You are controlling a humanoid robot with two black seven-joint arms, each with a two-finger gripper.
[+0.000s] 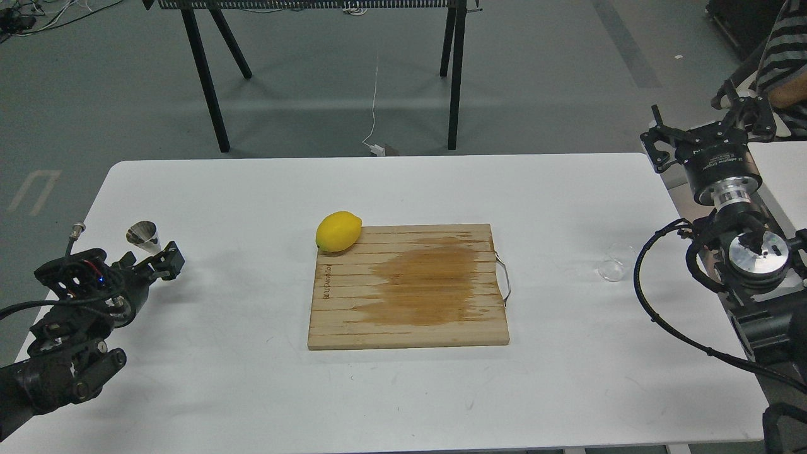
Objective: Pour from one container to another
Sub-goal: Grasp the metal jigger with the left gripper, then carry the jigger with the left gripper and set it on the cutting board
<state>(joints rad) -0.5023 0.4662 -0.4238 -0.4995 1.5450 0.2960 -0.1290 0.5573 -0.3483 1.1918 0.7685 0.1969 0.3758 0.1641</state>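
The steel jigger (143, 233) stands near the table's left edge, its lower cone hidden behind my left gripper (150, 261). The gripper's fingers are spread, one on either side of the jigger's lower half, and I cannot make out any contact. The clear glass cup (611, 268) stands upright near the right edge of the table. My right gripper (709, 129) hangs open beyond the table's far right corner, well behind the cup and apart from it.
A wooden cutting board (408, 287) with a wet stain lies mid-table, and a yellow lemon (338, 231) rests at its far left corner. The white table (252, 391) is bare in front. A person in a striped shirt (785, 57) sits at far right.
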